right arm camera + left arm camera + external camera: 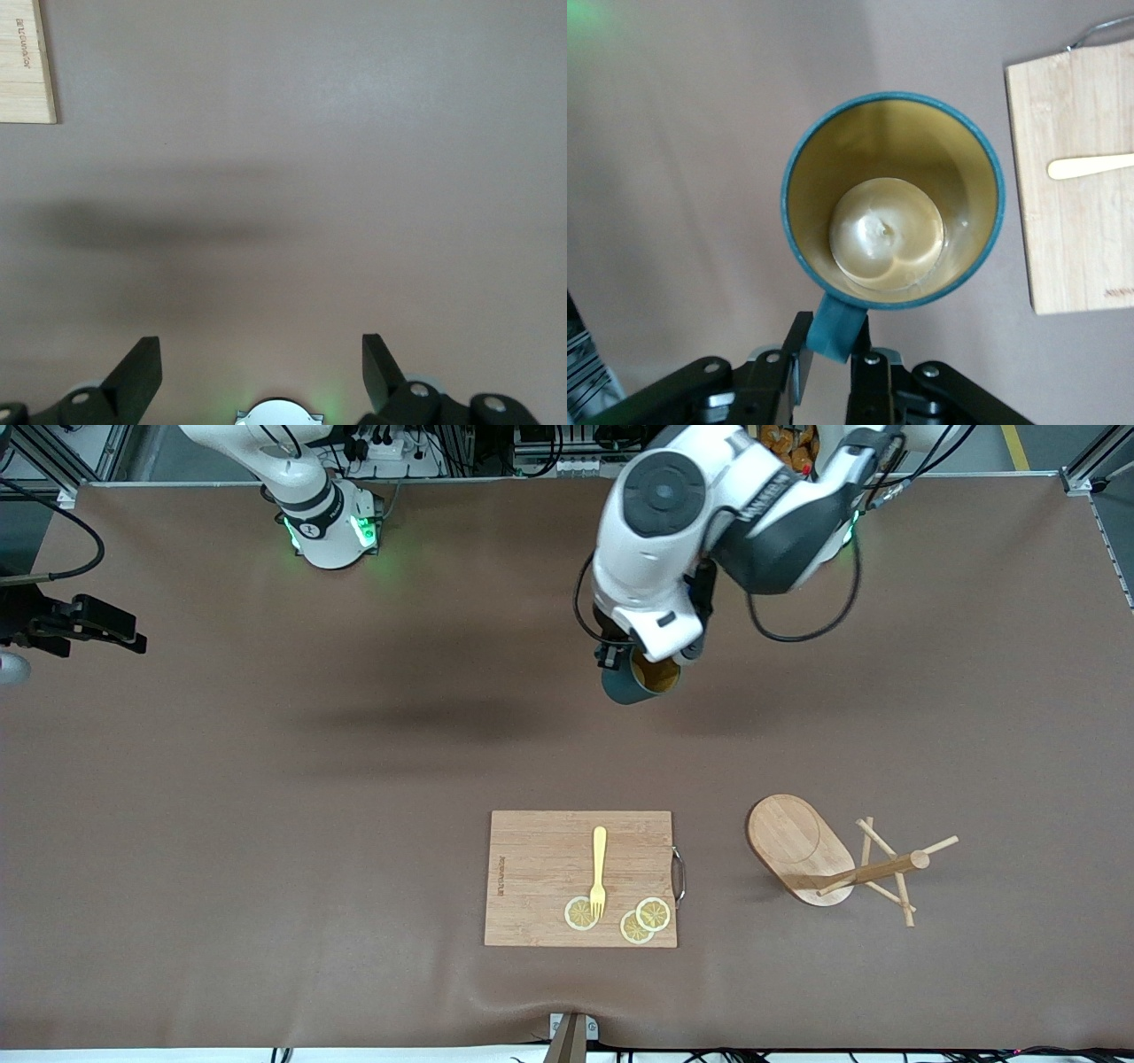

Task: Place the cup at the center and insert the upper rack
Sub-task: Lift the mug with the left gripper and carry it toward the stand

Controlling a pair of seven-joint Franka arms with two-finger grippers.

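Observation:
The cup, dark teal with a yellowish-olive inside, hangs in the air over the middle of the table. My left gripper is shut on its loop handle, with the cup's mouth facing the wrist camera. The upper rack, a light wooden mug tree, stands upright toward the left arm's end of the table, with its oval base flat on the table and its pegs up in the air. My right gripper waits high over bare table near its own base, open and holding nothing.
A rectangular wooden cutting board lies nearer the front camera than the cup, between the cup and the table's front edge. It carries a yellow fork and three lemon slices. The right arm's base stands at the table's back edge.

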